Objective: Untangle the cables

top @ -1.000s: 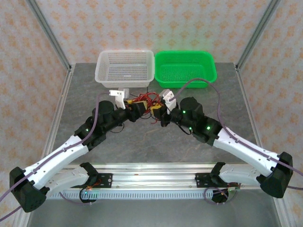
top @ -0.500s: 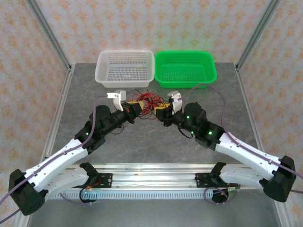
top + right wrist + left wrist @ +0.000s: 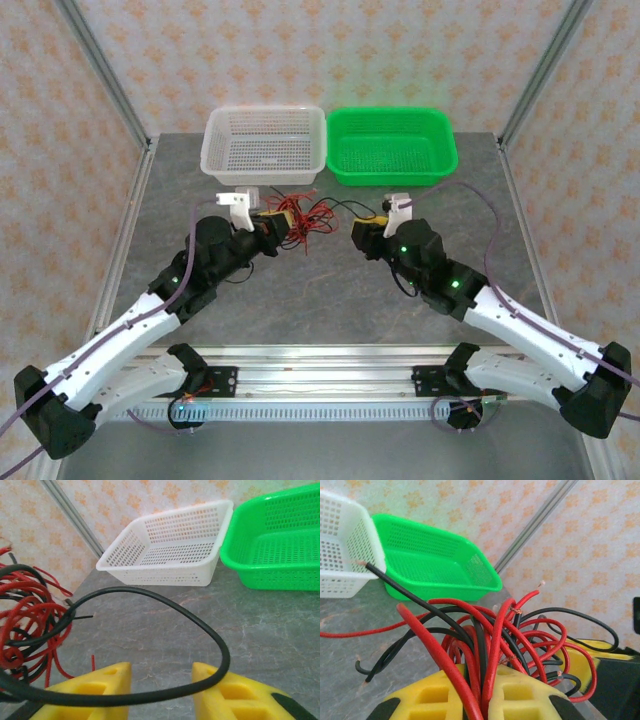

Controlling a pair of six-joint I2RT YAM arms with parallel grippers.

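1. Right arm (image 3: 500,320) swung back to its own side, away from the left arm (image 3: 130,330). The right tool (image 3: 360,233) is now well apart from the left tool (image 3: 283,226); a second ago both met at the tangle.
2. Right tool went from pinched to parted. Its yellow pads (image 3: 100,685) stand apart in the wrist view, with one black wire (image 3: 165,602) lying loose across them, not clamped.
3. Left tool is narrow and clamped on the cables (image 3: 305,215). The bundle sits at its tips, over the desk (image 3: 320,300), just in front of the white basket (image 3: 265,172). Can't tell if it touches the desk.
4. My read: the pull drew one black strand partly out, but its far end runs back toward the knot. Untangling is started, not done, and no wire is in either basket yet.
5. Counts:
   - arms: 2
   - baskets: 2, one white and one green basket (image 3: 392,170)
   - tangles: 1
   - strands drawn out: 1 black
   - red and black wires in the knot: several each, too overlapped to count
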